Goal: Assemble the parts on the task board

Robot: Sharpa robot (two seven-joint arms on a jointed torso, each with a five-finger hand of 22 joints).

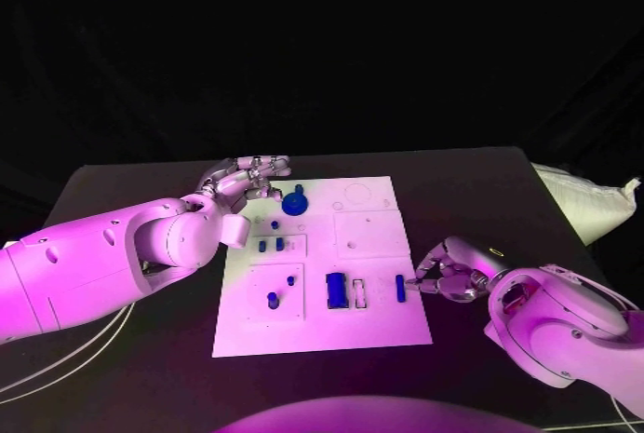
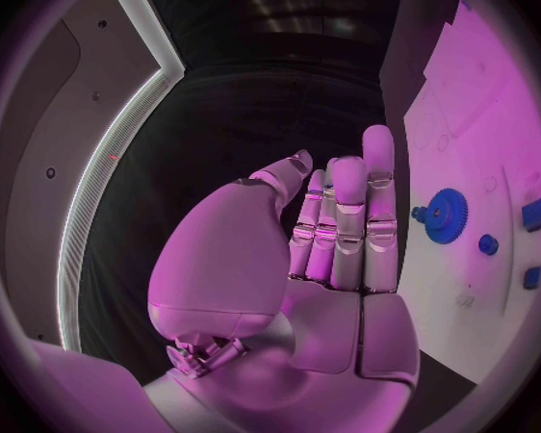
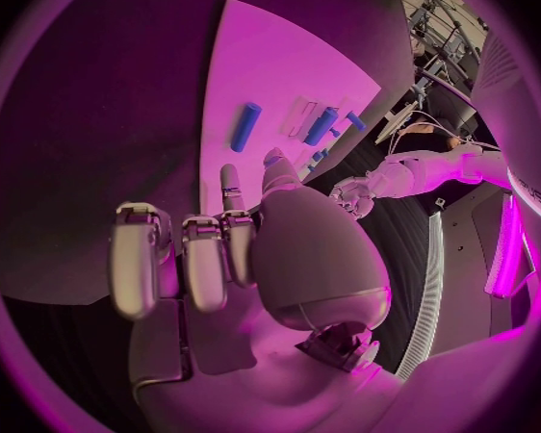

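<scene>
The white task board [image 1: 369, 326] lies mid-table. It carries a blue gear [image 1: 294, 204], a blue block [image 1: 337, 290], a slim blue peg [image 1: 400, 286] near its right edge and several small blue parts [image 1: 275, 242]. My left hand [image 1: 248, 182] hovers at the board's far left corner, beside the gear [image 2: 444, 215]; its fingers [image 2: 347, 221] are stretched out and hold nothing. My right hand [image 1: 449, 270] sits just off the board's right edge, close to the peg [image 3: 245, 127]. Its fingers [image 3: 187, 260] are curled in and nothing is in them.
A white bag [image 1: 591, 205] lies at the table's right edge. Pale cables [image 1: 54, 368] trail over the table at the near left. An open slot [image 1: 360, 291] lies between the block and the peg.
</scene>
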